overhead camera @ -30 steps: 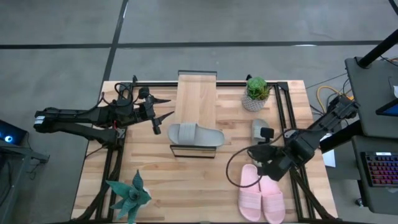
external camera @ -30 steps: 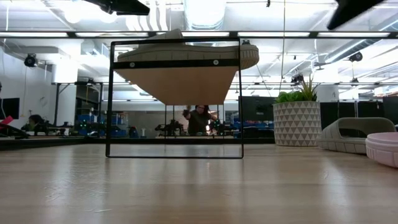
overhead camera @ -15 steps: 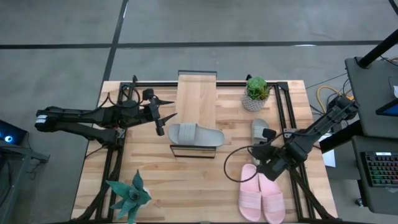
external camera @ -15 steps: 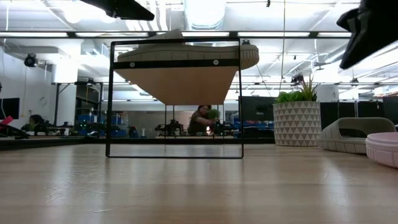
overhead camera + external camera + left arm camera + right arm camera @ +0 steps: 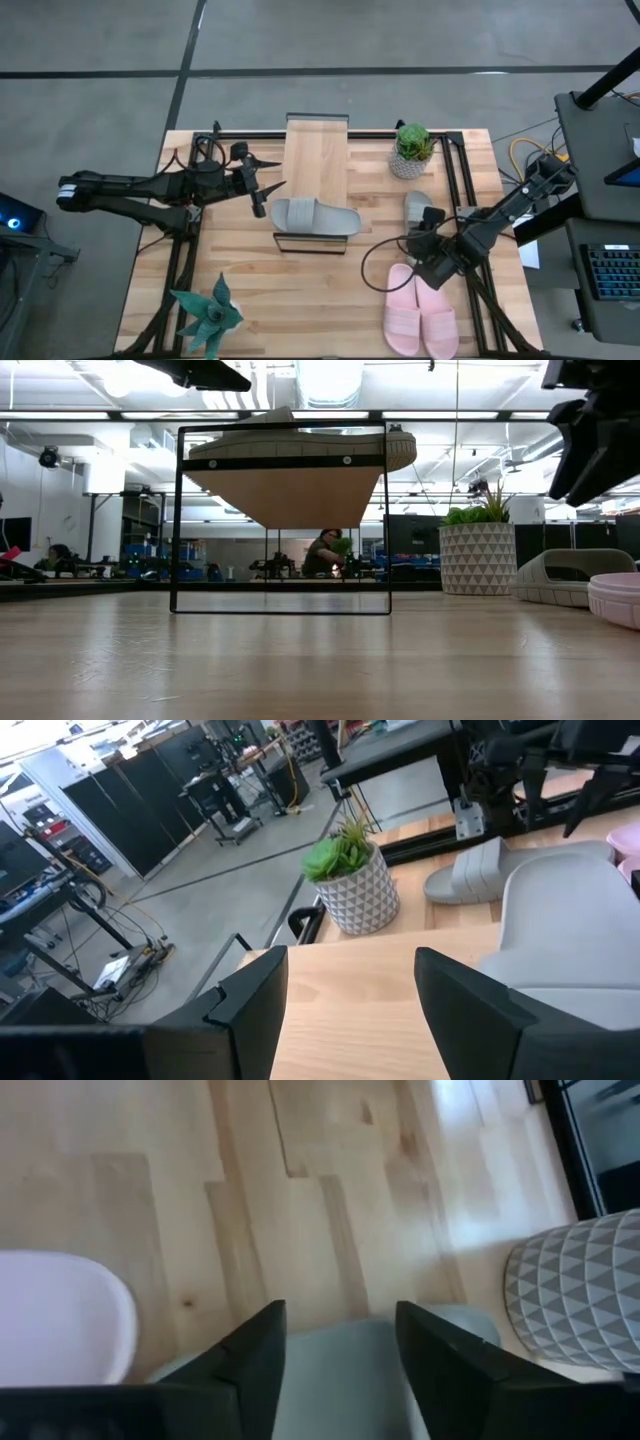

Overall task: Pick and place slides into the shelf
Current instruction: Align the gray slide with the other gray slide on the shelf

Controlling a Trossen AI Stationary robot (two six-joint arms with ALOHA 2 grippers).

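One grey foam slide sandal (image 5: 314, 216) already lies on the narrow light-wood shelf (image 5: 316, 150). The right gripper (image 5: 424, 255), fingers spread, hangs over the second grey slide (image 5: 417, 207) near the worktop's right edge, beside the pink pair (image 5: 421, 317). An off-centre descent could shove it aside. The left gripper (image 5: 262, 187) waits open beside the shelf.

Potted plant (image 5: 412, 149), perhaps succulent (image 5: 208, 316).
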